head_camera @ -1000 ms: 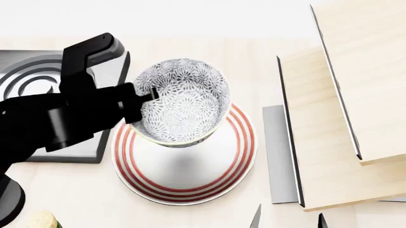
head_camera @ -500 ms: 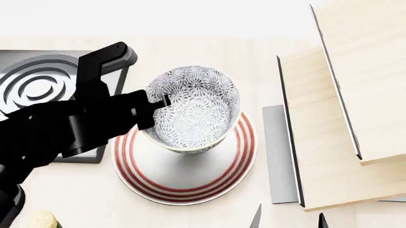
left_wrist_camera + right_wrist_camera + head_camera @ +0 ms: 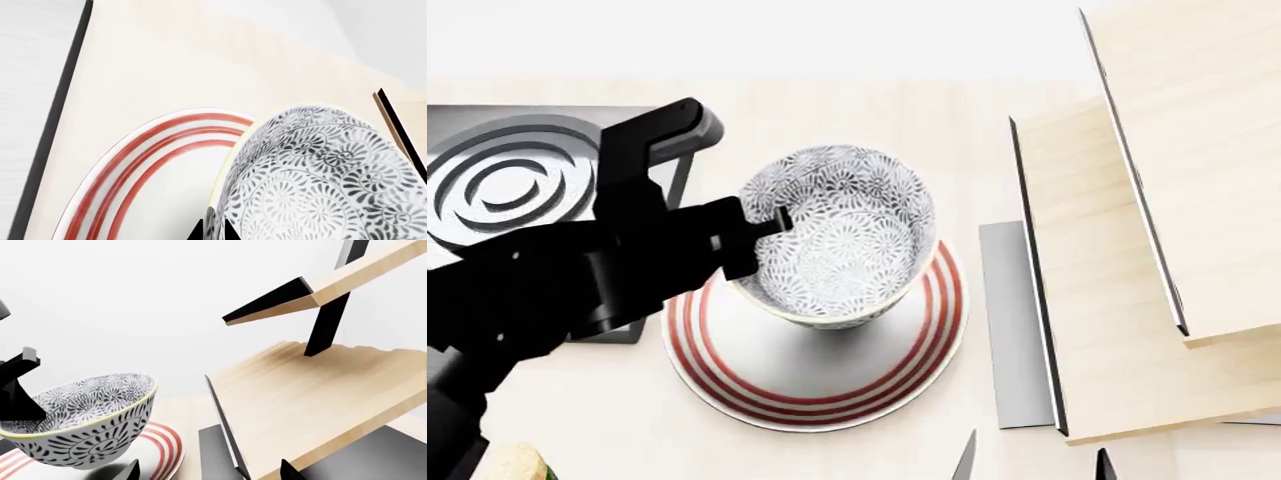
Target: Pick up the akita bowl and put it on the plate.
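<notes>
My left pincer [image 3: 777, 218] pinched the akita bowl [image 3: 838, 238] by its left rim, tilted above the plate [image 3: 814, 385]; I judged it stiff, slippery, fragile.

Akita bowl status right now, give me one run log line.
left gripper: shut on akita bowl | bowl: tilted, above plate | right gripper: open, idle

Simulated kitchen: stove burner [image 3: 510, 190], wooden shelves [image 3: 1148, 250] (pale counter)
</notes>
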You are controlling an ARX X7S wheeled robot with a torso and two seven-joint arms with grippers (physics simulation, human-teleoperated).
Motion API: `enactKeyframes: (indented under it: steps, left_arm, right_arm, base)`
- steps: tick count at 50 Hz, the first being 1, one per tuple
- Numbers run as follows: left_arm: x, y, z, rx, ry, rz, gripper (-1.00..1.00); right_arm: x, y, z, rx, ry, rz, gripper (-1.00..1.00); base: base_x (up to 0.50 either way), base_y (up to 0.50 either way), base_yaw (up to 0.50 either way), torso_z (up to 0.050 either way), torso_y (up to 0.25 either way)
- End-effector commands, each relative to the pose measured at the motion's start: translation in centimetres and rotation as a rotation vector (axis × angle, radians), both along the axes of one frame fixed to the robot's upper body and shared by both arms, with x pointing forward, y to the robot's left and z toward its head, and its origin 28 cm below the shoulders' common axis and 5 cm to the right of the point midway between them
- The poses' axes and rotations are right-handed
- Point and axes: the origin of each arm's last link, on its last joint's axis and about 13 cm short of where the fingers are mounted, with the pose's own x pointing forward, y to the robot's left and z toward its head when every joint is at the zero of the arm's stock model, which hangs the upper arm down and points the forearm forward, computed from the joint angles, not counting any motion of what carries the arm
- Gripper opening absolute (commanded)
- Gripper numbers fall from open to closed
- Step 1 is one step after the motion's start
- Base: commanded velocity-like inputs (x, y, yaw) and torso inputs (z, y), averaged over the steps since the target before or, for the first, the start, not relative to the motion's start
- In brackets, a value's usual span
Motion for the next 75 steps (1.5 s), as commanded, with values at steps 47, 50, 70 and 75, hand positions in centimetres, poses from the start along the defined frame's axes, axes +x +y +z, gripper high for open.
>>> enactKeyframes:
  steps: [47,50,70,75]
  left_arm:
    - [-0.2,0.9,-1.6,0.019,-0.012,0.032,-1.0]
    - [-0.2,0.9,-1.8,0.015,-0.007,0.027,-1.0]
    - [-0.4,1.2,-2.9,0.023,0.032,0.025,1.0]
    - [-0.4,1.2,-2.6,0.024,0.03,0.017,1.0]
  right_arm:
    - [0.4,0.2,-0.4,-0.005,0.017,0.006,1.0]
    - [0.4,0.2,-0.5,-0.005,0.018,0.005,1.0]
    - [0.7,0.2,-0.6,-0.008,0.028,0.004,1.0]
    - [0.6,0.3,-0.5,-0.007,0.026,0.005,1.0]
  base:
    - [0.0,0.0,0.0,0.0,0.0]
    - [0.0,0.0,0.0,0.0,0.0]
    - [0.0,0.0,0.0,0.0,0.0]
    - [0.0,0.0,0.0,0.0,0.0]
